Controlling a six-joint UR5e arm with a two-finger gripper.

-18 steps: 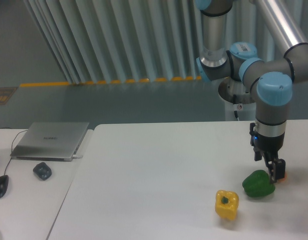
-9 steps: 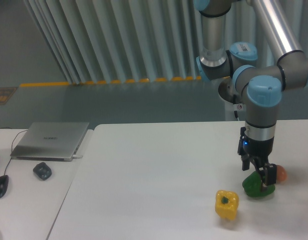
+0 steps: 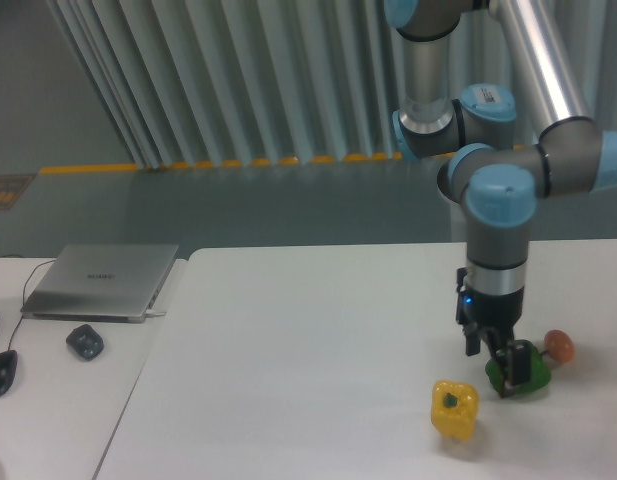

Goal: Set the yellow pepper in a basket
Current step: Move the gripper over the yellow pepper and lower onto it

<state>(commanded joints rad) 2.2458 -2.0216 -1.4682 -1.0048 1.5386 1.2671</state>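
The yellow pepper lies on the white table near its front edge, its dark green stem stub facing up. My gripper hangs just above and to the right of it, in front of the green pepper, which it partly hides. Its fingers point down and nothing shows between them; how far apart they stand is too small to tell. No basket is in view.
A small orange-pink round fruit sits right of the green pepper. On a lower desk at the left lie a closed grey laptop, a dark mouse and another dark object.
My arm has swung left across the green pepper, toward the yellow pepper, uncovering the orange-pink fruit. The peppers have not moved.
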